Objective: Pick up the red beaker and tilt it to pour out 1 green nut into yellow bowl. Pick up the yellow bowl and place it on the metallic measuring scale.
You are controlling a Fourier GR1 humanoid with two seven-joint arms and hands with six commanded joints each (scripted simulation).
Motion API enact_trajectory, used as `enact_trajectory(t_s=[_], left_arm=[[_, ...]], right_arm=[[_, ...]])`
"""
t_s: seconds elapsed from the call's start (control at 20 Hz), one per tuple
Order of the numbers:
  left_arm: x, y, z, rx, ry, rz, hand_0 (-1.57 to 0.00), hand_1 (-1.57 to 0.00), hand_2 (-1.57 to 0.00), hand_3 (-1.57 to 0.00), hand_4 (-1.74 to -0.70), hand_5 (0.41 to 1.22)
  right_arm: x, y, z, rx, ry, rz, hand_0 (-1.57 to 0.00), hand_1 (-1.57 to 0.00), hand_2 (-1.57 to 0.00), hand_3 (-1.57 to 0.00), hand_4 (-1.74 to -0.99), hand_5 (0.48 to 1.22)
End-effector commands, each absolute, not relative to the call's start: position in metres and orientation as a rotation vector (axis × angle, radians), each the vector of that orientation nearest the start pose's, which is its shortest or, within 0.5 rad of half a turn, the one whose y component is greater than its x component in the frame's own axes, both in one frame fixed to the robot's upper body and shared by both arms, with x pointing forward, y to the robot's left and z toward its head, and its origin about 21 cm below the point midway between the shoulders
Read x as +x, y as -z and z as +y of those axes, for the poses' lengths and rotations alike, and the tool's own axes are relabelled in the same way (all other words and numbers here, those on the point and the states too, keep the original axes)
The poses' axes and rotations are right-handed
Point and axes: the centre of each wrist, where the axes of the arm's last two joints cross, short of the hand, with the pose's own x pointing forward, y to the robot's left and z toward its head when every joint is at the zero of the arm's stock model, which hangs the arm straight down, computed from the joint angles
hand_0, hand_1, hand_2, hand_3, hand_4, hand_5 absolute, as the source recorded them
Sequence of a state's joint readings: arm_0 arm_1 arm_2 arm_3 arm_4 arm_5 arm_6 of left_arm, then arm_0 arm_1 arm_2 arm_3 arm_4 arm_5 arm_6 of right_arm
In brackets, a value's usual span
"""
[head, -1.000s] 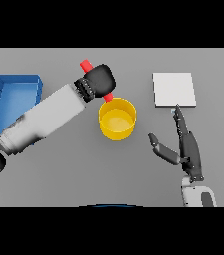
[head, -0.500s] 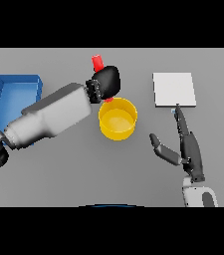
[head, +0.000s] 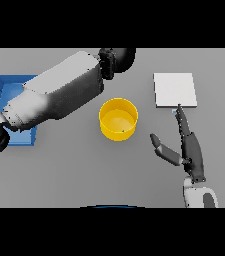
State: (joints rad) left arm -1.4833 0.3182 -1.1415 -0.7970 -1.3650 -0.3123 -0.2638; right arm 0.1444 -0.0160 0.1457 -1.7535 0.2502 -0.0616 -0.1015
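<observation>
The yellow bowl (head: 118,119) stands upright at the table's middle, with one small green nut (head: 122,131) on its floor near the front wall. My left arm crosses the view from the lower left. Its dark left hand (head: 119,59) is raised at the top edge, above and behind the bowl. No red beaker shows in this view, and the hand's back covers whatever lies beneath it. The metallic scale (head: 175,90) is a pale square plate at the right rear. My right hand (head: 190,150) rests open in front of the scale, its fingertips close to the plate's front edge.
A blue tray (head: 3,90) lies at the left edge, partly covered by my left forearm. The bowl stands between the tray and the scale, apart from both.
My left arm has risen and swung back toward the rear, and the red beaker seen at the hand before has gone out of sight. The bowl and my right hand have stayed put.
</observation>
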Motion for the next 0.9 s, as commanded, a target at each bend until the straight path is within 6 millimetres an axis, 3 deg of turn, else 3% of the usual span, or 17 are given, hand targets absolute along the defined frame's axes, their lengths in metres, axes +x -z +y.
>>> enact_trajectory(t_s=[0.0,0.25,0.35,0.45,0.55,0.65,0.75,0.85], left_arm=[[0.418,-0.228,0.021,-1.459,-2.380,0.721,-1.57,-1.57,-1.57,-1.57,-1.73,1.221],[0.447,-0.314,0.064,-1.824,-2.410,1.013,-1.57,-1.57,-1.57,-1.57,-1.73,1.221],[0.457,-0.343,0.097,-1.994,-2.518,1.327,-1.57,-1.57,-1.57,-1.52,-1.73,1.221],[0.467,-0.359,0.149,-2.109,-2.585,1.728,-1.57,-1.57,-1.57,-1.51,-1.73,1.221],[0.472,-0.362,0.202,-2.116,-2.585,2.190,-1.57,-1.57,-1.57,-1.52,-1.74,1.221],[0.475,-0.347,0.246,-2.144,-2.480,2.577,-1.57,-1.57,-1.57,-1.54,-1.74,1.221],[0.474,-0.323,0.280,-2.184,-2.335,2.884,-1.57,-1.57,-1.57,-1.55,-1.74,1.221],[0.472,-0.289,0.307,-2.429,-2.189,3.029,-1.57,-1.57,-1.57,-1.56,-1.74,1.221]], right_arm=[[0.214,-0.013,-0.209,-0.181,-0.224,-1.729,0.00,0.00,0.00,0.00,-1.133,0.557],[0.214,-0.012,-0.210,-0.117,-0.222,-1.752,0.00,0.00,0.00,0.00,-1.105,0.559],[0.218,-0.012,-0.206,-0.112,-0.236,-1.744,0.00,0.00,0.00,0.00,-1.102,0.572],[0.221,-0.015,-0.210,-0.114,-0.240,-1.757,0.00,0.00,0.00,0.00,-1.105,0.578],[0.223,-0.013,-0.208,-0.099,-0.243,-1.748,0.00,0.00,0.00,0.00,-1.116,0.582],[0.222,-0.012,-0.208,-0.110,-0.260,-1.758,0.00,0.00,0.00,0.00,-1.118,0.595],[0.222,-0.013,-0.211,-0.139,-0.279,-1.750,0.00,0.00,0.00,0.00,-1.127,0.606],[0.224,-0.014,-0.206,-0.125,-0.297,-1.755,0.00,0.00,0.00,0.00,-1.132,0.621]])
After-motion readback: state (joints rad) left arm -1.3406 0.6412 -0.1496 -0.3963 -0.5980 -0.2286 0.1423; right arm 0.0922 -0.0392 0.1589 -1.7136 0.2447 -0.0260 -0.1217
